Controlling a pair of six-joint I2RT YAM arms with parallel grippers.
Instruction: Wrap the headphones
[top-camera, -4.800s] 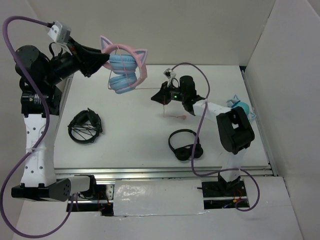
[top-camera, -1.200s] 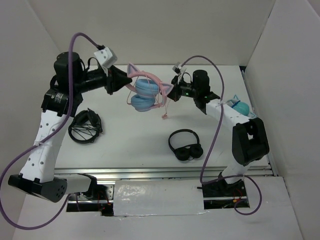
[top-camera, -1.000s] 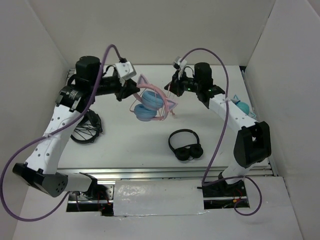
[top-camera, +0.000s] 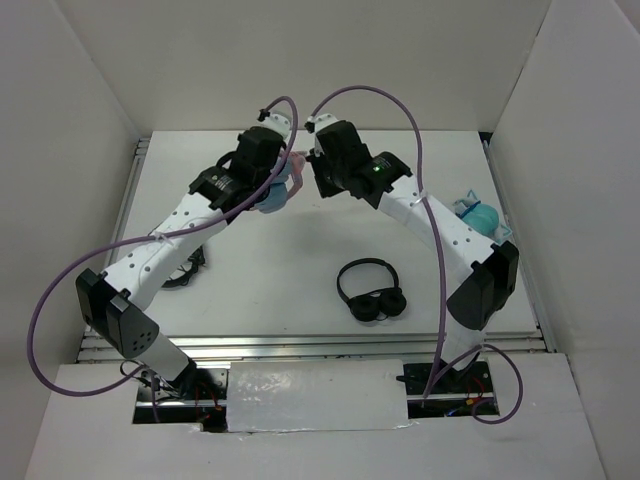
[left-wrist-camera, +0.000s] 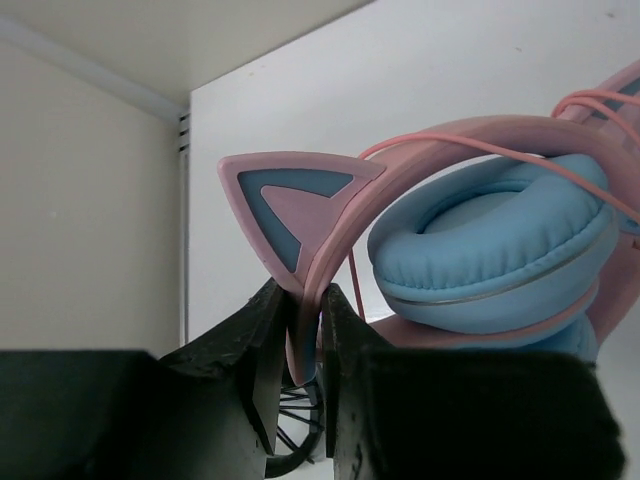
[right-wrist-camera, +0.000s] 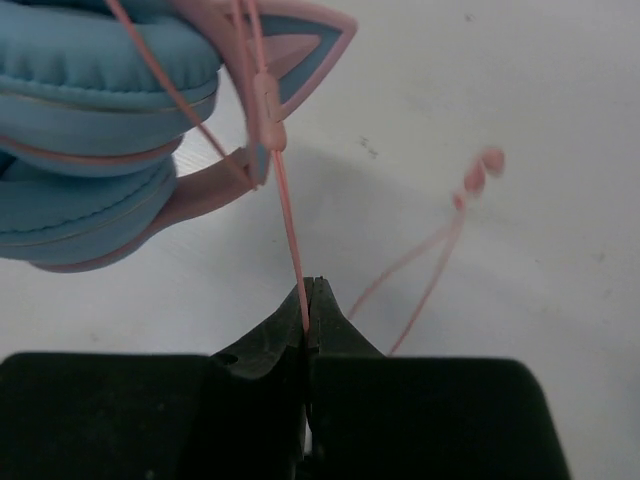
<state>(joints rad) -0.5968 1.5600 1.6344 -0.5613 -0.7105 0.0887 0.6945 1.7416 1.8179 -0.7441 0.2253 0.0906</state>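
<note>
I am holding the headphones (left-wrist-camera: 490, 250) over the far middle of the tabletop (top-camera: 300, 265), between my two arms. My left gripper (left-wrist-camera: 300, 300) is clamping the pink headband just below one cat ear, one finger pressing on each side of the band. In the left wrist view the two light blue ear cups are sitting one against the other to the right of that grip. Loops of the thin pink cable (right-wrist-camera: 290, 230) are crossing the band and the cups. My right gripper (right-wrist-camera: 310, 292) is pinching that cable with its jaws tight together, just beside the headphones. From the pinch the cable is running up taut to the inline piece by the other cat ear. The loose end with its plug (right-wrist-camera: 480, 170) is trailing off to the right, too blurred for me to tell whether it is touching the surface. The black headphones (top-camera: 370, 292) are lying nearer my bases, well apart from the work. The teal cat-ear pair (top-camera: 480, 215) is resting at the right edge beside my right arm.
</note>
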